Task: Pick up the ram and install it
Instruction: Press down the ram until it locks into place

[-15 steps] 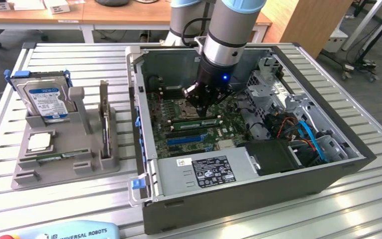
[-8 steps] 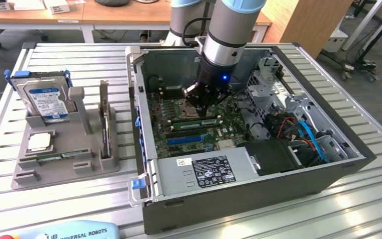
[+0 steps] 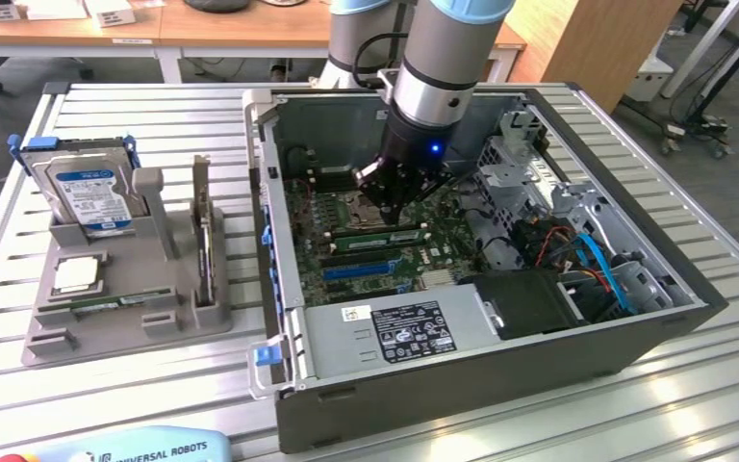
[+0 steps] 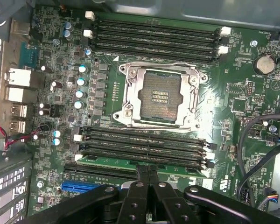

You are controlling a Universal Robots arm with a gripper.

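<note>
The exterior view looks down at an angle from some way off, taking in the whole open computer case (image 3: pixel 472 241) on its slatted table (image 3: pixel 677 385). The wrist view hangs close above the motherboard (image 4: pixel 233 102) — facing almost straight down, it seems. Both share that board — its empty processor socket (image 4: pixel 159 94) and memory slots (image 4: pixel 144 147).

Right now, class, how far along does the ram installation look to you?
Done: the ram stands in a motherboard slot beside the empty processor socket, inside the case. In hand: the shut gripper hangs just above the ram's top edge. Left: I cannot tell whether the ram is fully seated, though the gripper is already clear of it.
</note>
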